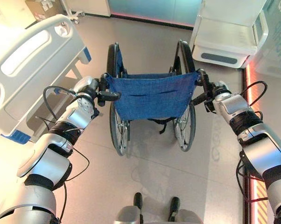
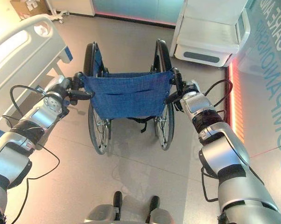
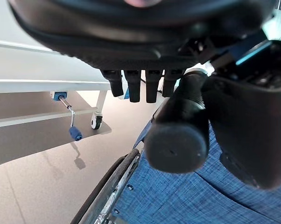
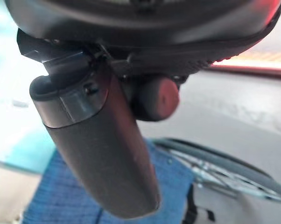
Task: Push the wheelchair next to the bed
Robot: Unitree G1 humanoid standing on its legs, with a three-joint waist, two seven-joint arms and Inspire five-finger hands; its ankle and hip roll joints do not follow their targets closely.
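Left hand (image 1: 94,89) open around left push handle (image 1: 110,96) of wheelchair (image 1: 152,95); left wrist view confirms: fingers (image 3: 134,87) still extended beside the grip, thumb alongside, round handle end (image 3: 176,145) poking out toward camera. Right hand (image 1: 210,92) on right push handle (image 1: 200,98); right wrist view has the dark grip (image 4: 99,154) running through the palm, fingers not yet wrapped round it. Neither hold is firm yet, arms reaching forward about evenly.

Wheelchair standing on bare floor (image 1: 150,168), directly ahead, back to the robot. Blue fabric backrest (image 2: 127,95) stretched between the handles, big rear wheels (image 1: 118,128) either side, seat unoccupied as far as visible. Chair looks square-on, not turned.

Bed (image 1: 31,60) off to the left and slightly ahead, white footboard or side rail nearest. Blue-handled crank (image 3: 75,132) under bed frame seen in left wrist view. Clear strip of floor between chair's left wheel and bed; not yet alongside. White cabinet-like unit (image 1: 229,35) ahead on the right, well apart from chair. Cardboard box (image 1: 43,6) far back left.

Progress estimate: grasp stage not done, handles not yet secured. Remaining: close both hands, roll forward and steer left so the chair ends parallel and close to bed. Judged early to middle of task. Watch left wheel against bed corner on the turn.
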